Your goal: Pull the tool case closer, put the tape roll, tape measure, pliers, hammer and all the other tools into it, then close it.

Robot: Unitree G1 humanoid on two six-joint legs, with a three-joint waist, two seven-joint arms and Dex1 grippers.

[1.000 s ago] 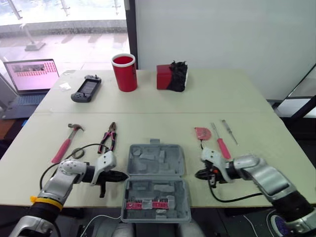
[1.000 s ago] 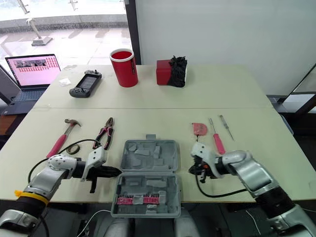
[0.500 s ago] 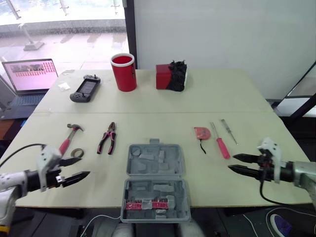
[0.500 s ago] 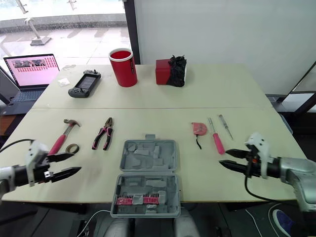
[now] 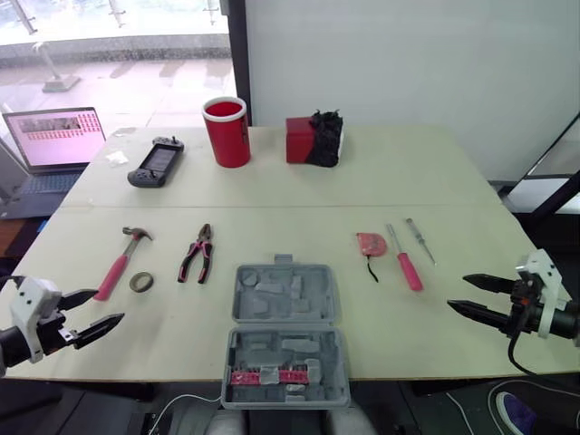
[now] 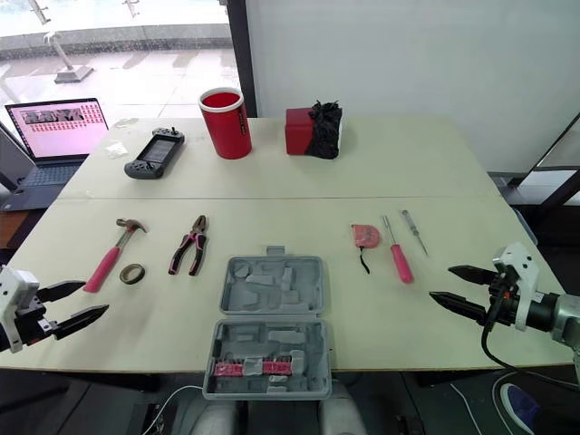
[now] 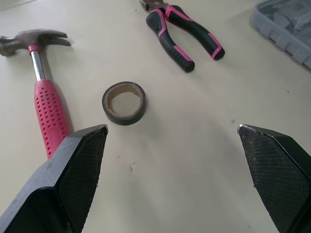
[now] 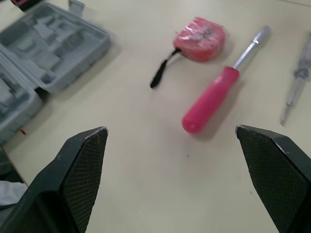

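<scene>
One tool case (image 5: 237, 304) lies open and flat at the near edge of the table (image 5: 408, 172), dead centre, lid half toward the far side. Its grey moulded pockets show, and one pink strip (image 5: 268, 376) lies in the front half. Six tools lie outside it, count them. On the left there are three: one hammer (image 5: 120, 261) with a pink grip, one tape roll (image 5: 140, 282) just beside that grip, and one pair of pliers (image 5: 197, 256) between the roll and the case. On the right, three more: one red tape measure (image 5: 371, 244), one pink-handled screwdriver (image 5: 404, 261) just beside it, and one slim screwdriver (image 5: 420, 241) beyond that.

The left gripper (image 5: 107, 306) hovers at the near left corner, two black fingers spread wide, gripping nothing, near the hammer's grip and the roll. The right gripper (image 5: 458, 291) sits at the near right, fingers likewise parted and empty, apart from the pink screwdriver.

Far side: one red cup (image 5: 227, 132), one red box (image 5: 302, 140), one game controller (image 5: 157, 162), one laptop (image 5: 55, 138).
</scene>
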